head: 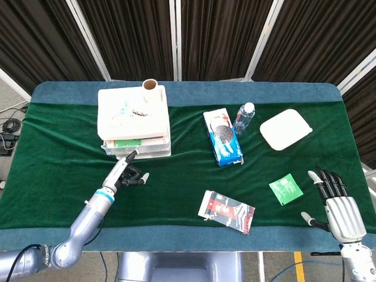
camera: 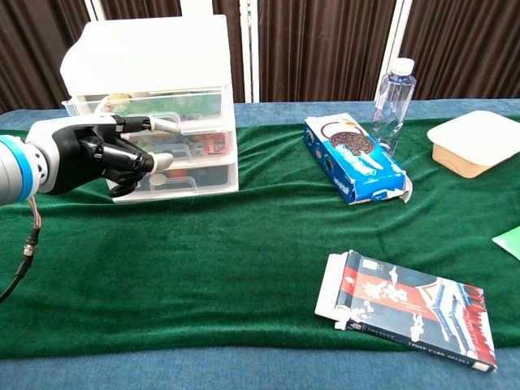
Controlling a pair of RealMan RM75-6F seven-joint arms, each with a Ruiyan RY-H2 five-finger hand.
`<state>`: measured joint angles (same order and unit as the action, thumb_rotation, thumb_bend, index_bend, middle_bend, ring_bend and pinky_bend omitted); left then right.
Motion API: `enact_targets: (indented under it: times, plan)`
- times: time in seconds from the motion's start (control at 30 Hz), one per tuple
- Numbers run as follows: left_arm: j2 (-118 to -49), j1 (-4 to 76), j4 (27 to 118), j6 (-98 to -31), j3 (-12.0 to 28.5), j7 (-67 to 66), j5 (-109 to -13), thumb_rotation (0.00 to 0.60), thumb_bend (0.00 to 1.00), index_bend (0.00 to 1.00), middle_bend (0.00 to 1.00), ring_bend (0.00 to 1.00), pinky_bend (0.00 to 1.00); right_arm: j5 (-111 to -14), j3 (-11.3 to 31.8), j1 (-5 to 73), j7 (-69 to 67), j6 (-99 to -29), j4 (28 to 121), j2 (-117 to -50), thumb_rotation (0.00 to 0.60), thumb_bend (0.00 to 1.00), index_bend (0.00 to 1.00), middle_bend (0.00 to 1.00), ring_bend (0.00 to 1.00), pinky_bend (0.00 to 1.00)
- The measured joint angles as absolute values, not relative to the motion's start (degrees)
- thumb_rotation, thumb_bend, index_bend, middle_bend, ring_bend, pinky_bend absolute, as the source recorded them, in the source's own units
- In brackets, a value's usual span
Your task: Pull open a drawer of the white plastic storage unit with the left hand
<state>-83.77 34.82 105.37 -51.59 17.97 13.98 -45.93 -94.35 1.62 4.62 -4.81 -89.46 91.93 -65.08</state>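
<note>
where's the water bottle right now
The water bottle stands upright at the back of the table, right of centre in both views, just right of the blue cookie box and left of the white lidded container.

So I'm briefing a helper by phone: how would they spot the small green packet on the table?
Start at the green cloth covering the table, then go to its right end, past the white lidded container. The flat square green packet lies alone nearer the front edge, just left of the right hand. It is the only bright green, thin item; the nearby printed box is red and white.
</note>
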Motion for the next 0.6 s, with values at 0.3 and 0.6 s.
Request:
enact_targets:
  times: [0.3, 0.6]
  plan:
    - [-83.9, 33.9, 105.4, -53.0, 17.1, 13.9, -46.8, 0.600, 0.44, 0.24, 0.91, 0.77, 0.75, -94.4, 1.6, 4.6, -4.9, -89.5, 91.9, -65.0, 0.600, 0.04, 0.00, 0.00, 0.00, 0.00]
    - [-84.1, 33.6, 104.3, -52.3, 16.8, 14.8, -47.8, 0.600, 0.42, 0.25, 0.91, 0.77, 0.74, -94.4, 1.6, 4.7, -4.8, -89.4, 91.9, -65.1, 0.600, 0.04, 0.00, 0.00, 0.00, 0.00]
